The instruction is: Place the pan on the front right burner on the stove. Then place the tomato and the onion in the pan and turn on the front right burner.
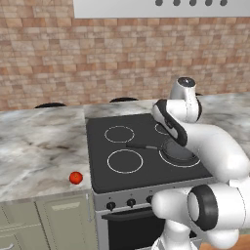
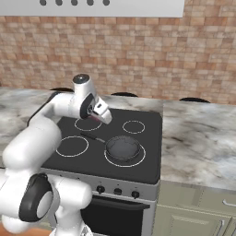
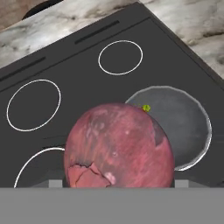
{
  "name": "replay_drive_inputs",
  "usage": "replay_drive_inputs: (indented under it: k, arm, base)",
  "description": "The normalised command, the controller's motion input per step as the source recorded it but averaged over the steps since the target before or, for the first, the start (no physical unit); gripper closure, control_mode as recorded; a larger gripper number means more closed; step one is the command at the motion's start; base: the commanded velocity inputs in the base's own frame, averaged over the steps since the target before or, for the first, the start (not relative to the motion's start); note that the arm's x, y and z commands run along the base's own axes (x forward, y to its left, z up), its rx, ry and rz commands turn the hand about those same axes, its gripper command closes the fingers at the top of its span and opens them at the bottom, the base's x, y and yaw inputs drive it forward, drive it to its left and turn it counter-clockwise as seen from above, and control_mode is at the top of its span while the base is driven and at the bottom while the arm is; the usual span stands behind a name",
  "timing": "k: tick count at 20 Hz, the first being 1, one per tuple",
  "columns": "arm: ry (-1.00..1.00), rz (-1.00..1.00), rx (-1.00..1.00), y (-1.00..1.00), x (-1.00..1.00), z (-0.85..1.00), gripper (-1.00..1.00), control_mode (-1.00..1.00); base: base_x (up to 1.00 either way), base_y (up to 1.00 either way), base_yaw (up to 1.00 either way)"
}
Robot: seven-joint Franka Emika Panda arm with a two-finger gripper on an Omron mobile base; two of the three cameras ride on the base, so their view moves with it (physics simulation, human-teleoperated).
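I see my pincer (image 2: 97, 116) clamped on the onion (image 3: 119, 146), holding it above the stove (image 2: 147, 133), up and to the left of the pan (image 2: 122, 148). The pan sits on the front right burner (image 2: 138, 160) with its thin handle pointing left across the cooktop. The tomato (image 1: 75, 177) lies on the desk (image 1: 39, 151) left of the stove, near the front edge.

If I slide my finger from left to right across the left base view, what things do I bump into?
tomato on the counter → front left circle on the stove → pan on the front right burner, partly behind the robot's arm.
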Motion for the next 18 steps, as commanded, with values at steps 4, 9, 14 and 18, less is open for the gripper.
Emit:
replay_drive_inputs:
  k: [4,9,14,18]
  arm:
    - [0.14,-0.2,0.0,-0.45,-0.23,0.0,1.0,-1.0]
    - [0.14,-0.14,0.0,-0.38,-0.18,-0.01,1.0,-1.0]
    - [0.13,-0.03,0.0,-0.27,-0.07,-0.17,1.0,-1.0]
    - [0.06,0.0,0.0,-0.17,0.0,-0.39,1.0,-1.0]
  base:
    - [0.0,0.0,0.0]
    - [0.0,0.0,0.0]
    - [0.0,0.0,0.0]
    - [0.0,0.0,0.0]
